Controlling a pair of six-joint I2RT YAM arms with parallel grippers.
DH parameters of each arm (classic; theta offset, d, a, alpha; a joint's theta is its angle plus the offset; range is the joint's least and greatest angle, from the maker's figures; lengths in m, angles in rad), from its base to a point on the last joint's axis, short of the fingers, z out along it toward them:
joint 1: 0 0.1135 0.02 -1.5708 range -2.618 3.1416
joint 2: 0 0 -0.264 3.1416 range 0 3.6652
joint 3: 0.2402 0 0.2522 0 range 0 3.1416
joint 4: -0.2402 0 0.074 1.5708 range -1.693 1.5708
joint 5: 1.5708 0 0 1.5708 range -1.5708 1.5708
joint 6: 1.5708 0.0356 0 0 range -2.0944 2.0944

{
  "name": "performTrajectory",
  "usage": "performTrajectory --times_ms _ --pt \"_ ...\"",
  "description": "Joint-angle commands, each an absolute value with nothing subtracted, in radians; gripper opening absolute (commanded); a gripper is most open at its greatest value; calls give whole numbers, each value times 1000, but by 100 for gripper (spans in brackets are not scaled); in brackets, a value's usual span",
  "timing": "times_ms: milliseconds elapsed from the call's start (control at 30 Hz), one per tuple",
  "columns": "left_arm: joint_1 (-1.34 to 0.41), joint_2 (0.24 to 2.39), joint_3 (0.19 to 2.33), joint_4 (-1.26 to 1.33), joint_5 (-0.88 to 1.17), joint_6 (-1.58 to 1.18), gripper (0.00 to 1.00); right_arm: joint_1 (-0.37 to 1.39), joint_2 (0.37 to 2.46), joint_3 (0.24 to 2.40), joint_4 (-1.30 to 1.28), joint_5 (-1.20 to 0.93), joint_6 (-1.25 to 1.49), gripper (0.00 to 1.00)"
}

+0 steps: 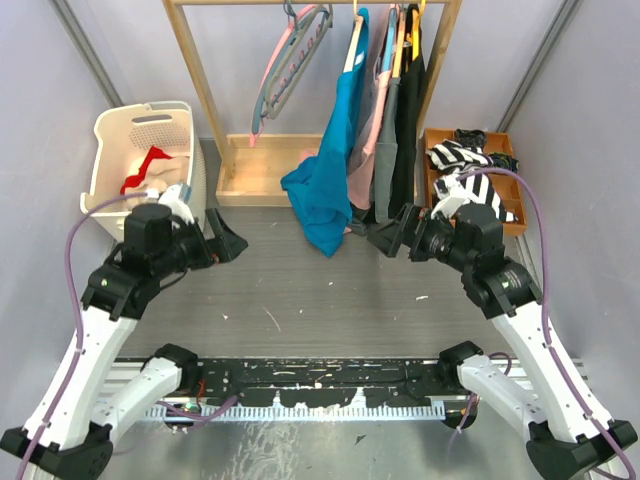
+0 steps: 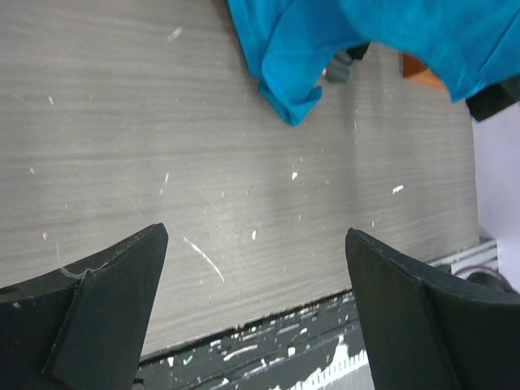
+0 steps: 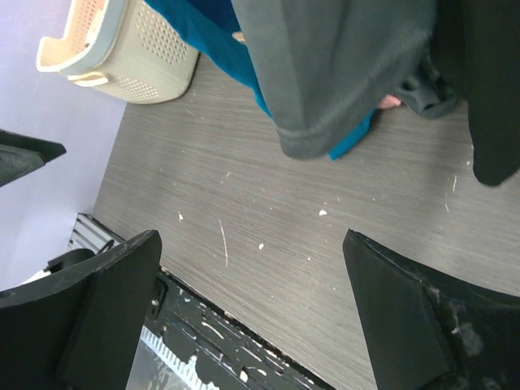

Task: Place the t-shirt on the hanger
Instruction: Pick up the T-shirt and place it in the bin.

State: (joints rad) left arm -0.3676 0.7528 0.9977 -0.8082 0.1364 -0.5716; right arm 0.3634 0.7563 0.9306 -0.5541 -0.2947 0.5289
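Beige cloth, apparently the t-shirt (image 1: 120, 158), lies crumpled in the cream laundry basket (image 1: 190, 160) at the back left, beside a red cloth (image 1: 147, 166). I cannot make out the pale grey hanger in any view. My left gripper (image 1: 230, 243) is open and empty above the table, right of the basket; in the left wrist view (image 2: 256, 234) only bare tabletop shows between its fingers. My right gripper (image 1: 388, 238) is open and empty near the hems of the hanging clothes; in the right wrist view (image 3: 250, 237) bare tabletop shows between its fingers.
A wooden clothes rack (image 1: 195, 90) stands at the back. A pink and a blue-grey hanger (image 1: 290, 60), a teal garment (image 1: 330, 160), and grey and black garments (image 1: 395, 120) hang from it. An orange bin (image 1: 432, 150) of striped cloths is at the back right.
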Motion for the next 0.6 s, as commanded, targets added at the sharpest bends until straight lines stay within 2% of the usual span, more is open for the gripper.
performTrajectory --times_ms 0,133,300,400,567 --pt "-360 869 1194 -802 8 -493 98 363 841 1073 -469 -336 541 100" --pt "-294 971 1336 -821 -71 -456 98 362 947 1153 -418 -388 567 100" --pt "-86 1091 1419 -806 38 -455 98 364 1052 1203 -349 -506 624 100" --pt "44 1154 1436 -802 41 -443 98 364 1057 1200 -347 -541 628 100" --pt "161 1295 1478 -815 -31 -399 98 365 1000 1142 -364 -543 613 100"
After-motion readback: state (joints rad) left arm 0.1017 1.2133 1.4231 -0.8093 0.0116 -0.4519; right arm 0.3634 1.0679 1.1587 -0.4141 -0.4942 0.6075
